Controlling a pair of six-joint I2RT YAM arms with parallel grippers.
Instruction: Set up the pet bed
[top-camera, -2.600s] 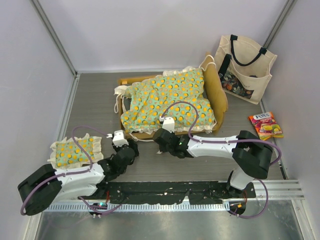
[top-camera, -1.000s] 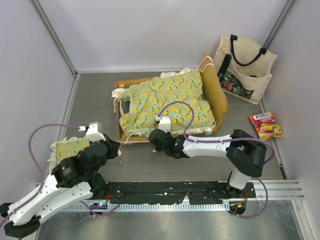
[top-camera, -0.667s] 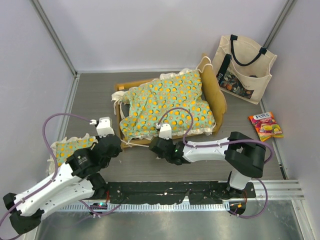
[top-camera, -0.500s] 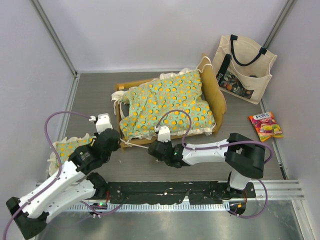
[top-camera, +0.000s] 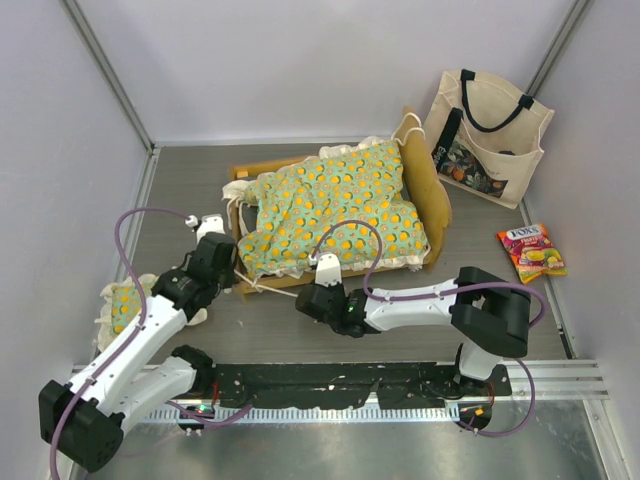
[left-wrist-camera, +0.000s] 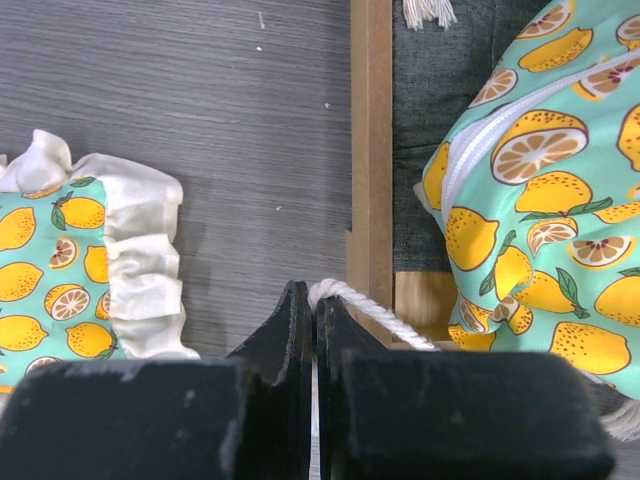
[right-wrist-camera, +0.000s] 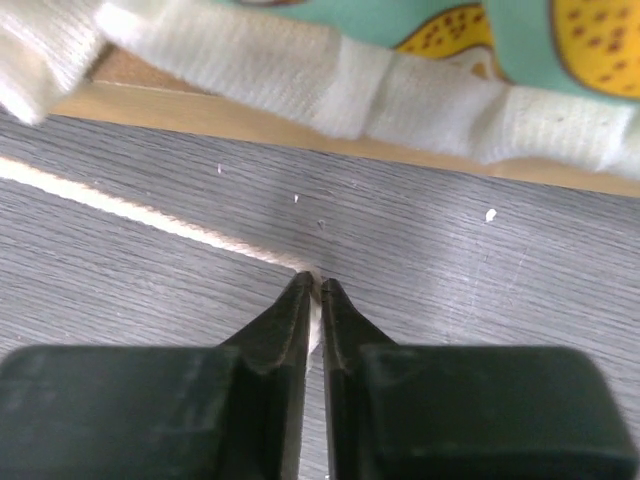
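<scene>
The pet bed (top-camera: 435, 185) is a light-wood frame with a curved headboard on the right. Its green, orange-print mattress cushion (top-camera: 335, 205) lies across it. A white tie cord (top-camera: 268, 283) runs from the bed's near-left corner along the floor. My left gripper (top-camera: 229, 268) is shut on the cord's looped end (left-wrist-camera: 345, 293), next to the wooden rail (left-wrist-camera: 371, 150). My right gripper (top-camera: 304, 296) is shut on the cord's other end (right-wrist-camera: 150, 215), low over the floor. It sits just in front of the cream ruffle (right-wrist-camera: 350, 85).
A small matching ruffled pillow (top-camera: 122, 303) lies under my left arm and also shows in the left wrist view (left-wrist-camera: 60, 270). A cream tote bag (top-camera: 487, 125) leans at the back right. A candy packet (top-camera: 531, 250) lies right of the bed. Walls close in on three sides.
My left arm rose by the bed's near-left corner and shifted slightly left. My right gripper slid slightly nearer with the cord. The bed shifted a little.
</scene>
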